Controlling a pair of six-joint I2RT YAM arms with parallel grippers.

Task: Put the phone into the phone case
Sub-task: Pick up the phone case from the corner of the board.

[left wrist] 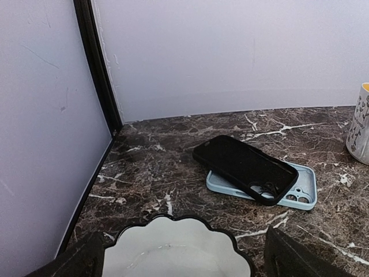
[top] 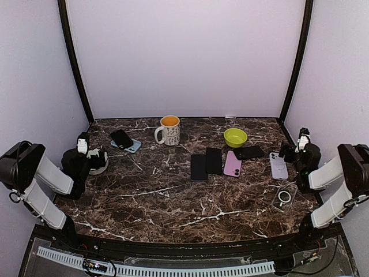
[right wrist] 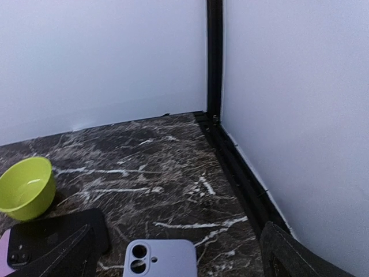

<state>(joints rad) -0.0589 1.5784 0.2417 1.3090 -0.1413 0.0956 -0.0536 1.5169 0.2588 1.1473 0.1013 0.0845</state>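
Note:
Two black phones (top: 199, 167) (top: 214, 160) lie flat side by side at the table's middle, with a pink one (top: 232, 164) to their right. A black case (left wrist: 248, 167) lies tilted across a light blue case (left wrist: 300, 190) at the back left. A lavender case (right wrist: 161, 258) lies camera holes up below my right gripper (right wrist: 173, 262), which is open and empty. A clear case (top: 285, 196) with a ring lies at the right front. My left gripper (left wrist: 179, 262) is open and empty over a white scalloped bowl (left wrist: 173, 248).
A white mug (top: 168, 130) with an orange inside stands at the back centre. A lime green bowl (top: 235, 137) stands at the back right, with a black case or phone (top: 249, 152) in front of it. Walls close in the left, back and right sides.

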